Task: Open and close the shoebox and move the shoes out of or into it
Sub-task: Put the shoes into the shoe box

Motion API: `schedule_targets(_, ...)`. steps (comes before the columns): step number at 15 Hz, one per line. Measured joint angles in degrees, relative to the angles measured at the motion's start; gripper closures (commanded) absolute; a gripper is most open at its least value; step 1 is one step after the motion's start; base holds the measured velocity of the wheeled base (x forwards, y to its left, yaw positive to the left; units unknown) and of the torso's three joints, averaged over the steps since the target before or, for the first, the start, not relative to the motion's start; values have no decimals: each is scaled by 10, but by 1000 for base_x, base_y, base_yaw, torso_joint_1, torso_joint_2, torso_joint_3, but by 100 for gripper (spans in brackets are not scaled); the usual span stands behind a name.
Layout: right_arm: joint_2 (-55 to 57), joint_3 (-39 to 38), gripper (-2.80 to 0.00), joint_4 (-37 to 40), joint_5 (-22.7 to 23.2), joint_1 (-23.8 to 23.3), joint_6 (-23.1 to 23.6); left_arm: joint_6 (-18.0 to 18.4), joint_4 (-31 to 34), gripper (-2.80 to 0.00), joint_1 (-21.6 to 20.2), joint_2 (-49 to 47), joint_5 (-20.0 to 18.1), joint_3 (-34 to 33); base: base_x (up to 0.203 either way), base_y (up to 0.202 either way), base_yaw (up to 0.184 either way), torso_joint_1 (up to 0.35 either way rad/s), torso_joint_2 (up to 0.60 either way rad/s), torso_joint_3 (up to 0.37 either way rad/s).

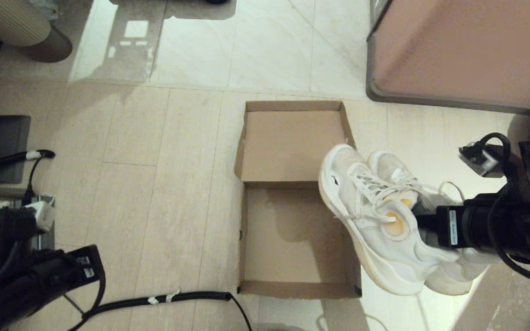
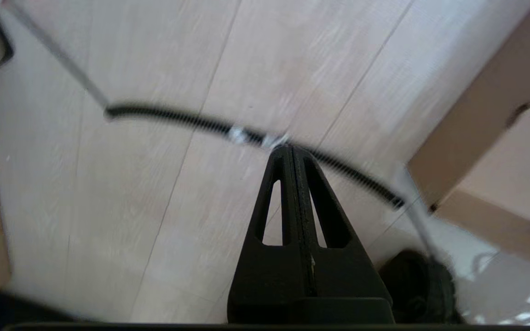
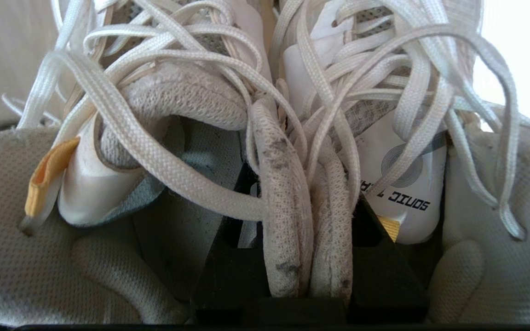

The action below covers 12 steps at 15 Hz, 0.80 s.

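**Ana:** Head view first: your shoebox [image 1: 292,239] lies on the floor [image 1: 154,184] with its lid [image 1: 292,142] folded flat back toward twelve o'clock, and the tray is bare. That leaves the whole opening free for a drop from above.

**Ben:** And the shoes [image 1: 384,220]?

**Ana:** Both hang from your right gripper [image 3: 299,230], at three o'clock of the tray, with the toes reaching over its right wall and pointing toward eleven. Look at the right wrist view: the jaws are pinching the two inner collars pressed together, one finger down inside each shoe. That is why a single arm carries the pair as one bundle.

**Ben:** Are they going in or coming out?

**Ana:** You can't tell from this alone. If in, I'd judge you need to carry them toward nine until the heels clear the wall. The loose laces could snag on the cardboard edge.

**Ben:** The left side?

**Ana:** Your left gripper [image 2: 295,184] is moving in the air at seven o'clock, well apart from the box, jaws pressed together on nothing, above a black corrugated cable [image 1: 177,298].
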<state>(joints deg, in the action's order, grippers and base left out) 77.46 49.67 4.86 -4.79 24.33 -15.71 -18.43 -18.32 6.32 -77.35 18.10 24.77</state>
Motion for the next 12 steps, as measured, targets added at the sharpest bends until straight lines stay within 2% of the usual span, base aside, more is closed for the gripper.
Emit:
schedule_targets(5, 31, 57, 0, 21, -29, 43, -15, 8, 4, 0, -14, 53, 1, -55, 0, 0, 0, 0, 0, 0)
schedule_targets(8, 47, 62, 0, 22, -30, 50, -19, 30, 3, 0, -14, 82, 0, -87, 0, 0, 0, 0, 0, 0)
schedule_targets(10, 70, 73, 0, 16, -35, 60, -21, 50, 3, 0, -13, 96, 0, -91, 0, 0, 0, 0, 0, 0)
schedule_targets(12, 97, 79, 0, 13, -43, 80, -40, 85, 4, 0, -13, 110, 0, -90, 0, 0, 0, 0, 0, 0)
